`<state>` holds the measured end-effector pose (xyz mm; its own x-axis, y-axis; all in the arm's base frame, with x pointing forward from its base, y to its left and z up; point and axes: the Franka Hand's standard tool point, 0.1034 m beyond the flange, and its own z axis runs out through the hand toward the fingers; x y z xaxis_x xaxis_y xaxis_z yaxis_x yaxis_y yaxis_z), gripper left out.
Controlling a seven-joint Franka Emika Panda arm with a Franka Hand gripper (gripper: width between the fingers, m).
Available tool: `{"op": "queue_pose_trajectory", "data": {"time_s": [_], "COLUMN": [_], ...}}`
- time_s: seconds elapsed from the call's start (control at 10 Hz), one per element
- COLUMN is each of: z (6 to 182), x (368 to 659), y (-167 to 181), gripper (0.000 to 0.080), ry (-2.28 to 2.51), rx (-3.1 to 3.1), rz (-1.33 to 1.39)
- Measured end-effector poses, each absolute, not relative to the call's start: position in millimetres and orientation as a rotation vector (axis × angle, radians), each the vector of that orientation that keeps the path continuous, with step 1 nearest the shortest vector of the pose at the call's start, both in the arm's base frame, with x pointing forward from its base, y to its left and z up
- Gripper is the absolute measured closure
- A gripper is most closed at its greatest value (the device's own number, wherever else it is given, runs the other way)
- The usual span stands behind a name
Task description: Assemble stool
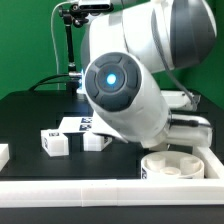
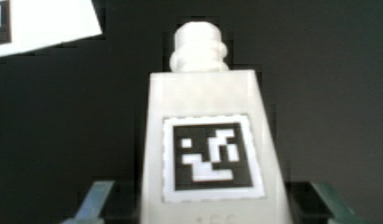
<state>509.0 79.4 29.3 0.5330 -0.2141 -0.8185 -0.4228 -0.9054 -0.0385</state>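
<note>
Now, fingers [image 2: 103, 200] closed on either edge of one stool leg [image 2: 209, 120] — dark open table [image 2: 330, 100] on both sides

No words, brand names or numbers can be read; the only signs are black-and-white square marker tags. In the wrist view one tag [image 2: 209, 152] stands on the broad face of a white stool leg [image 2: 206, 95]. Faint marks beneath it are too blurred to read. Part of another tag shows on the marker board [image 2: 55, 25]. In the exterior view, tags too small to decipher mark a loose leg [image 1: 55, 143] and the white piece [image 1: 82, 126] just beside it.
</note>
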Motion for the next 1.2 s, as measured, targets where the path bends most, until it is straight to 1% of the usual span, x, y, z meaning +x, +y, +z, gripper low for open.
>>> {"op": "queue_pose_trajectory", "data": {"time_s": [0.2, 0.3, 0.4, 0.5, 0.7, 0.8, 0.9, 1.0, 1.2], "z": [65.8, 77.1, 82.6, 77.0, 75.6, 72.0, 76.4, 86.9, 104.4], "x": [516, 518, 521, 526, 527, 541, 543, 544, 563], "y": [89, 90, 90, 91, 91, 93, 95, 95, 99], "gripper": [0.0461, 0.0461, 0.0461, 0.0461, 0.046, 0.0459, 0.0459, 0.0459, 0.0459], "ry": [0.51, 0.501, 0.492, 0.503, 0.505, 0.528, 0.544, 0.534, 0.542], "rx": [-2.559, -2.561, -2.567, -2.588, -2.593, -2.654, -2.696, -2.717, -2.767], "rz": [1.296, 1.294, 1.28, 1.229, 1.219, 1.073, 0.965, 0.91, 0.721]}}
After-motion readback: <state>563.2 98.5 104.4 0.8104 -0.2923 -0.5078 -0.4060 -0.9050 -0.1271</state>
